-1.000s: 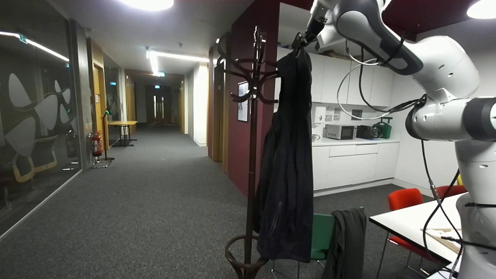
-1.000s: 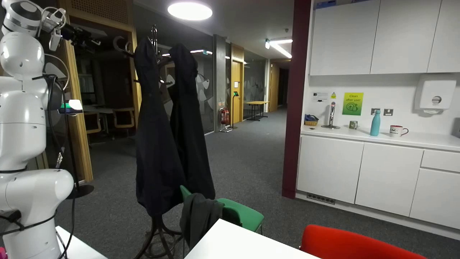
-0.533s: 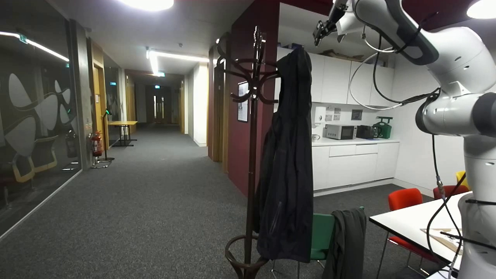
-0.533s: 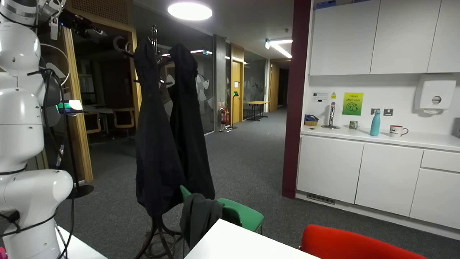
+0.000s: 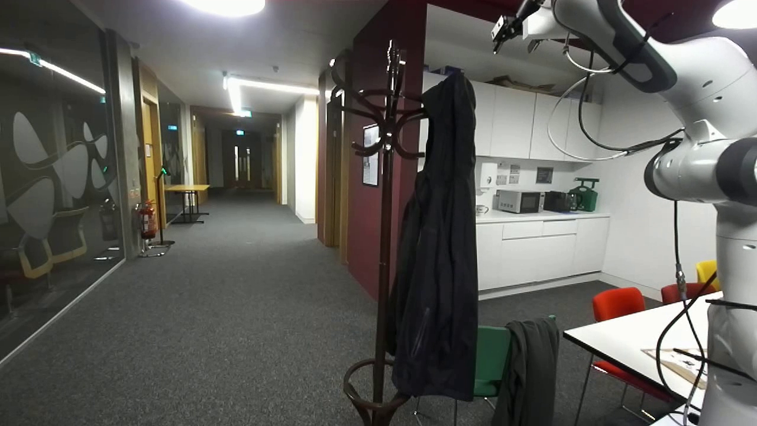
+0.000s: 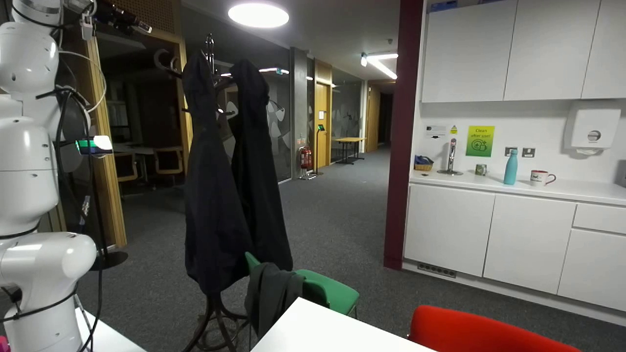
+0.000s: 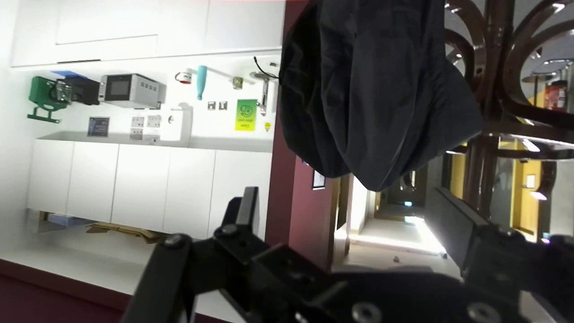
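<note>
Dark, probably soft, limp and fairly light, the coat (image 7: 381, 89), likely best held by its bunched top, hangs on the coat stand (image 5: 384, 236). Spread and empty, the gripper (image 7: 345, 202) hovers near the coat stand's upper end, touching neither.

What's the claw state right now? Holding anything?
Claw: open, holding nothing, clear of the dark coat on the rack.
</note>
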Robot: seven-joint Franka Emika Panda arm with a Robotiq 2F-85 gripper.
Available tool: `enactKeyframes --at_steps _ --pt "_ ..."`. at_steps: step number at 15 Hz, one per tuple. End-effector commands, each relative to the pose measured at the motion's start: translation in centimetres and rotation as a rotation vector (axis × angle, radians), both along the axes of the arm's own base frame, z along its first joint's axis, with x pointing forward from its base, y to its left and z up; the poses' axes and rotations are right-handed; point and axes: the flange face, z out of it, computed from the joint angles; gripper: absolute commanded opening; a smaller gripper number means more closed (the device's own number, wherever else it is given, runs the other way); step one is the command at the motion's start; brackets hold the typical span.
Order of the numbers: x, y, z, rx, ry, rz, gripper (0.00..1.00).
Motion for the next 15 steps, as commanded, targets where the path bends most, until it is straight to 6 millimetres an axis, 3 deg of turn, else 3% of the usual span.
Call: enactKeyframes --at_steps 1,8,15 --pt "0.8 -2.2 1.9 0.079 -0.069 0.104 1.00" --pt "3.8 -4.2 1.6 0.281 -0.023 0.242 1.00" --pt "4.3 -4.6 0.4 0.440 0.101 0.310 1.00"
